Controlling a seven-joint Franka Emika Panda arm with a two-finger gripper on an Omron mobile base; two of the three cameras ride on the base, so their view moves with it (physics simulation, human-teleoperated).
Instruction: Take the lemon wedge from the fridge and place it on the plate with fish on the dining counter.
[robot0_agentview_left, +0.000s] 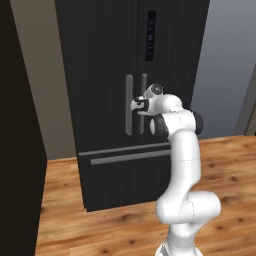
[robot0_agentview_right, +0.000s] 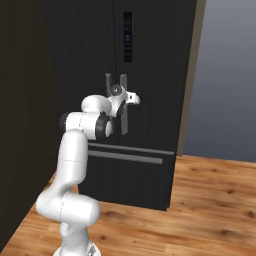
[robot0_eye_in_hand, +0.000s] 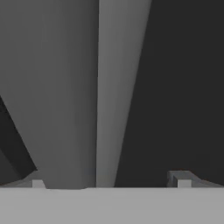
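Arm bent forward at chest height, gripper (robot0_agentview_left: 136, 105) spread wide around grey door handle (robot0_eye_in_hand: 83, 96), fridge (robot0_agentview_left: 100, 60) doors closed

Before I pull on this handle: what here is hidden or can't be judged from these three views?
- Fridge interior: hidden in both base views by the closed doors, so no contents can be judged.
- Gripper on the handle: the hand view shows open jaws astride the bar; contact cannot be told.
- Which handle: left base view, the hand covers the bars.
- Fridge top: cut off by the upper edge.
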